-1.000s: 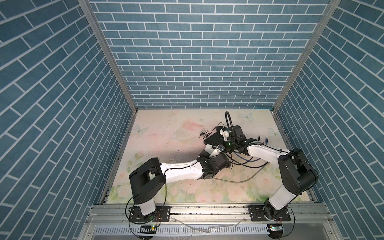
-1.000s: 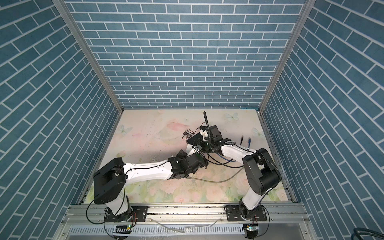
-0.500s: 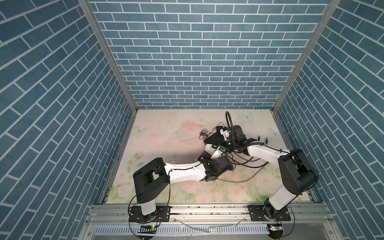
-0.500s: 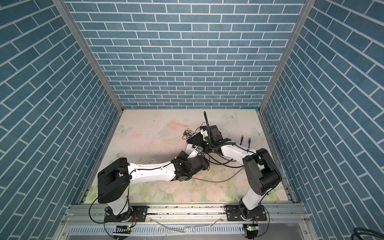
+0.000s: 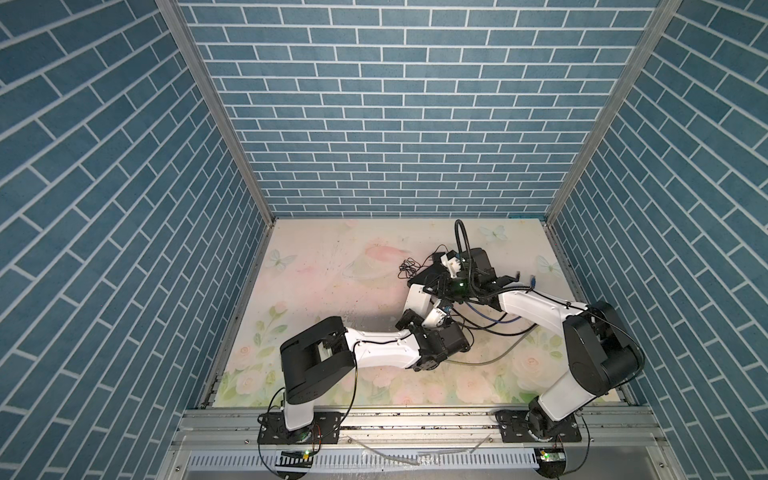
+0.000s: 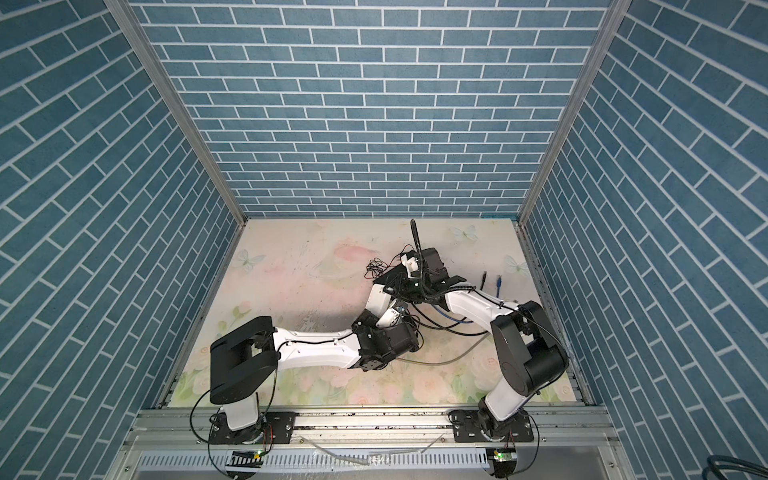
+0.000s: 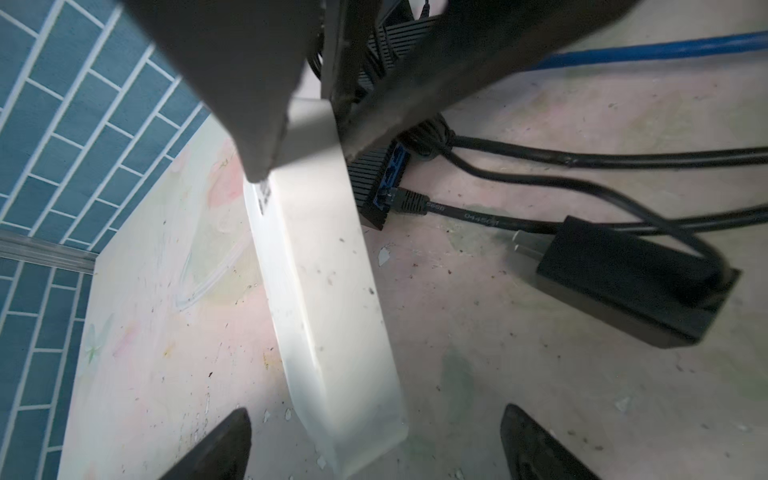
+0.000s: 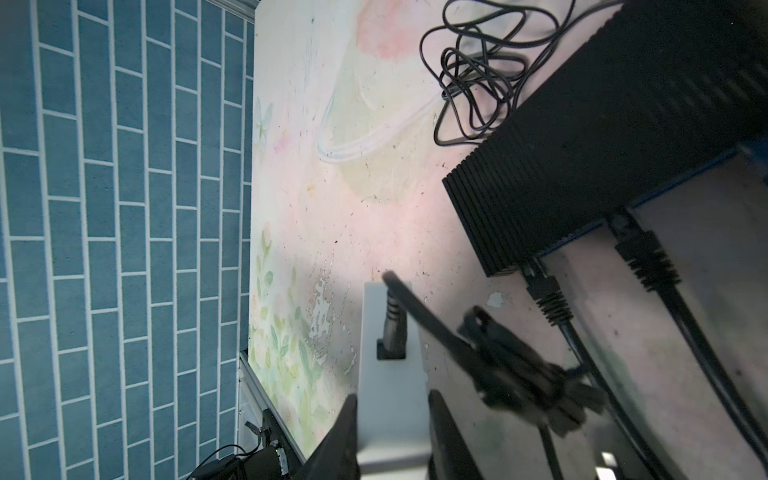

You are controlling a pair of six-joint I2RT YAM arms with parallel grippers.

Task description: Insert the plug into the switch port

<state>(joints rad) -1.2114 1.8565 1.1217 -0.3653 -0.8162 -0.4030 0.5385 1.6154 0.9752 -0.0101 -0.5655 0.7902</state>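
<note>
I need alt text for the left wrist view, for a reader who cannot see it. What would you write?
A long white box, gripped at its far end by the right claw, fills the middle; beside it a black plug sits in a port of the ribbed black switch. The left claw is open and empty.

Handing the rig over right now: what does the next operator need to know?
Left gripper: open, empty, straddling the free end of the white box.
Right gripper: shut on the white box.
Done, it seems: a black plug sits in the white box; two other plugs sit in the black switch.
To do: probably check seating, then release the box.
</note>
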